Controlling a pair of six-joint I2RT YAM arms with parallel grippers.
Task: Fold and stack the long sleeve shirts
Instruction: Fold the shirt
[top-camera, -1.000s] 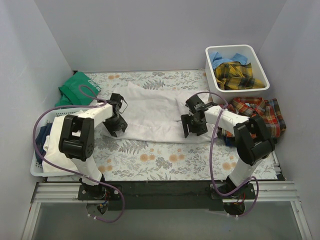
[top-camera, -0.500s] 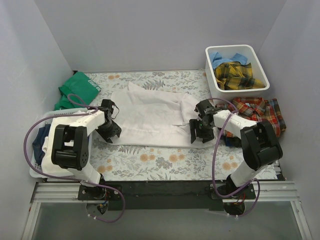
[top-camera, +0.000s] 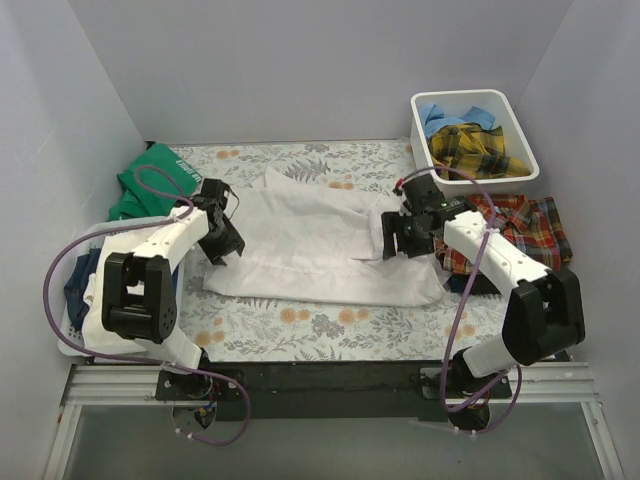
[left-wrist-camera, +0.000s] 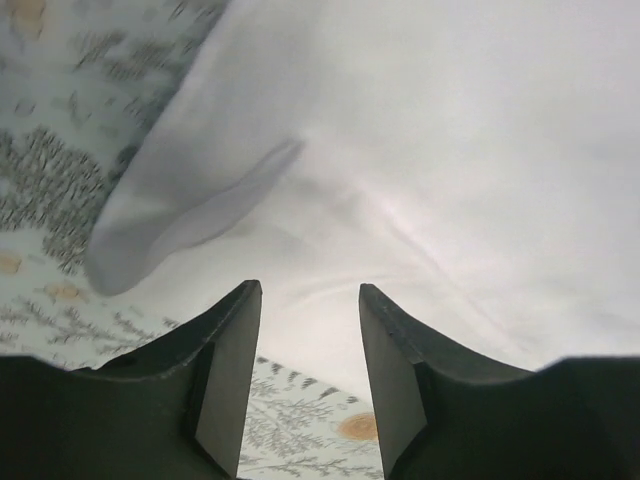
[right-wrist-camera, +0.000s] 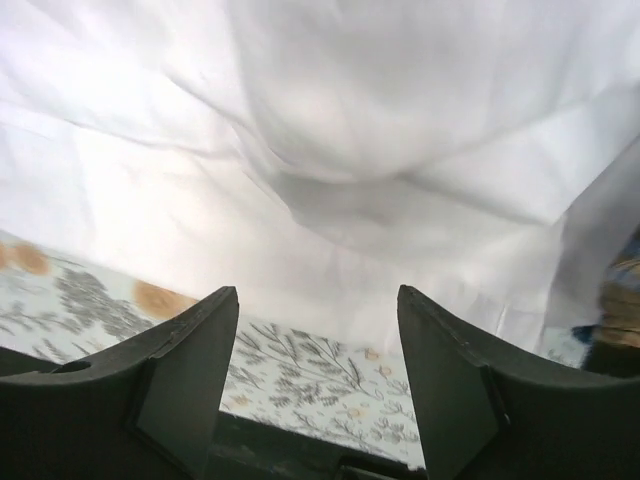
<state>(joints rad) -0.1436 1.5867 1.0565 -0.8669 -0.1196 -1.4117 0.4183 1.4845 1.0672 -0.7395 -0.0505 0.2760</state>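
At the far left lie a green cloth (top-camera: 150, 180) and a basket (top-camera: 66, 342) of laundry, neither touched. The left end effector (top-camera: 224, 240) now hangs over the left edge of the white shirt (top-camera: 320, 245). A second ago it was nearer the front hem and further in. Its wrist view shows the fingers (left-wrist-camera: 232, 345) spread, with nothing between them, only cloth and the floral cover beyond.

The white shirt lies in the middle of the desk (top-camera: 320, 325). It reaches wider and nearer the front than a second ago, so it looks drawn out flatter, though wrinkles remain.

The right end effector (top-camera: 405, 236) has likewise moved outward and back, to the shirt's right edge, and is spread wide and holding nothing. Right of it lies the red plaid shirt (top-camera: 525, 225). The bin (top-camera: 470, 178) behind it holds the yellow plaid shirt (top-camera: 470, 152) and the blue shirt (top-camera: 445, 118).

I judge the spreading done and folding about to start. Nothing is folded or stacked, so the task is at an early stage.
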